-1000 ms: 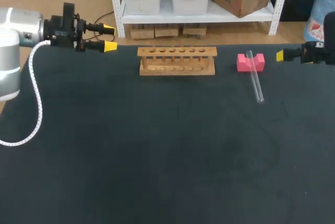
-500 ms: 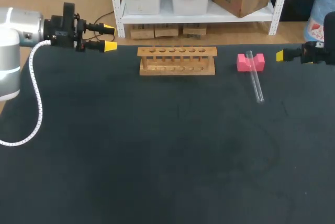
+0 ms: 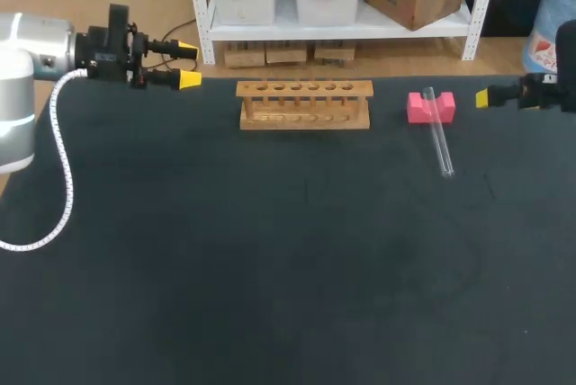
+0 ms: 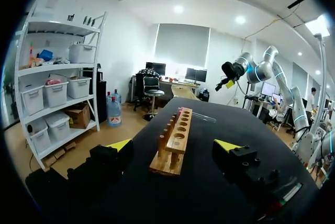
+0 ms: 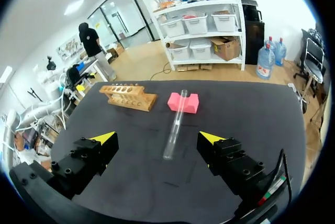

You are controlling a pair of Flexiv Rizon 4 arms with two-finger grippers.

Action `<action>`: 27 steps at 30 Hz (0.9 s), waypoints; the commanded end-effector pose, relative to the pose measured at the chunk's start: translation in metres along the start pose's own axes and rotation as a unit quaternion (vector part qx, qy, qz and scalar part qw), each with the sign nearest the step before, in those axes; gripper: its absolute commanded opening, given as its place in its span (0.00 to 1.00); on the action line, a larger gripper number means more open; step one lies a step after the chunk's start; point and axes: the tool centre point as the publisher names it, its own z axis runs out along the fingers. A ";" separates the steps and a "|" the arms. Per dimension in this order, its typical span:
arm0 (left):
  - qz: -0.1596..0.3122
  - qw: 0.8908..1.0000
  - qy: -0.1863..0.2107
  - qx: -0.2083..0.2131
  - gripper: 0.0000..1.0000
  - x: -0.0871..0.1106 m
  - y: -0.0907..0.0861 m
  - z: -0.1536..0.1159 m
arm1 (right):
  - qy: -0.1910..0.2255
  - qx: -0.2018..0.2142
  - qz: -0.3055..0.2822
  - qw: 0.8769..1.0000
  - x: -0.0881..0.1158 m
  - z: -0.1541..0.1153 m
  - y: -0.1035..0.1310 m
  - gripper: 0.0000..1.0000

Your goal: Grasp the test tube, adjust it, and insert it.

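Observation:
A clear glass test tube point(image 3: 439, 138) lies on the black table point(image 3: 270, 250), its far end resting in a pink block point(image 3: 419, 108). A wooden rack point(image 3: 304, 103) with a row of holes stands at the back middle. My left gripper point(image 3: 187, 63) hovers open at the back left, well left of the rack. In the left wrist view the rack point(image 4: 180, 130) sits ahead of the left gripper point(image 4: 174, 144). My right gripper point(image 3: 481, 96) is at the right edge, just right of the block. In the right wrist view the right gripper point(image 5: 157, 137) is open, with the tube point(image 5: 175, 123) ahead between its fingers' lines and untouched.
The pink block point(image 5: 183, 102) and the rack point(image 5: 128, 96) are the only other things on the table. A white coiled cable point(image 3: 61, 178) hangs from my left arm over the table's left side.

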 end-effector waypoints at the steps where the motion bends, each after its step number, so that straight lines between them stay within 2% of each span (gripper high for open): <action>1: 0.001 1.000 -0.001 -0.001 1.00 0.001 -0.001 0.000 | -0.007 0.067 0.018 0.998 -0.001 -0.005 0.006 1.00; 8: 0.001 1.000 -0.001 -0.001 1.00 0.001 -0.001 0.000 | -0.021 0.143 0.024 0.989 -0.003 0.000 0.005 1.00; 15: 0.001 1.000 -0.001 -0.001 1.00 0.001 -0.001 0.000 | -0.034 0.177 0.028 0.983 -0.009 0.010 0.005 1.00; 27: 0.001 1.000 -0.001 -0.001 1.00 0.001 -0.001 0.000 | -0.012 0.218 0.026 0.976 -0.014 0.028 0.008 1.00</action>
